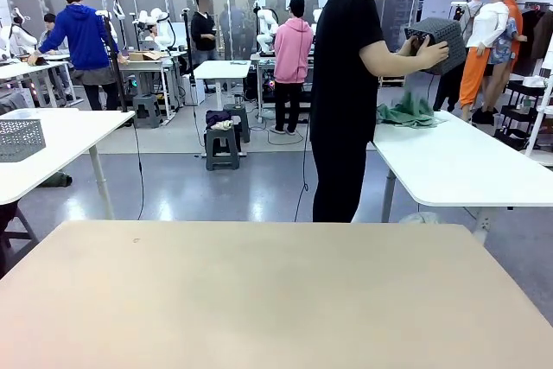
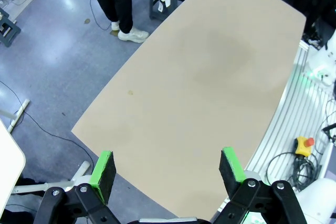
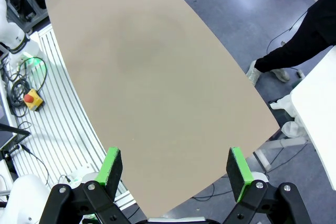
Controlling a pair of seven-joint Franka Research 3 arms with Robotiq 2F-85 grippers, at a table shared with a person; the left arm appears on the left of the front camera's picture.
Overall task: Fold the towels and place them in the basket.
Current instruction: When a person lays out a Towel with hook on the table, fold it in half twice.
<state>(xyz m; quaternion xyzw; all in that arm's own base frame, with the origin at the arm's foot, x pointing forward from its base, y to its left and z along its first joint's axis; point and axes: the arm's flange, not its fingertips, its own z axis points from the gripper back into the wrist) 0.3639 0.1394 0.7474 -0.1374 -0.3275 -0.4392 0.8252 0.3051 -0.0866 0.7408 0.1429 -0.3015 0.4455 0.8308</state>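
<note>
One person (image 1: 346,84) past far edge of tan bench (image 1: 259,300), holding one grey basket (image 1: 442,41) aloft, one green towel (image 1: 408,112) heaped at left edge of white bench (image 1: 458,166), left end effector (image 2: 168,169) and right end effector (image 3: 176,169) both wide

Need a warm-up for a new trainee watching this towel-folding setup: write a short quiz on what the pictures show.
1. Multiple choice: where is the basket? A) on a shelf B) in the person's hands C) under a chair
2. True or false: the left gripper and the right gripper both stand open, holding nothing.
3. Short answer: what colour is the towel lying on the white table at the right of the front view?
Key: 1 B; 2 true; 3 green.
</note>
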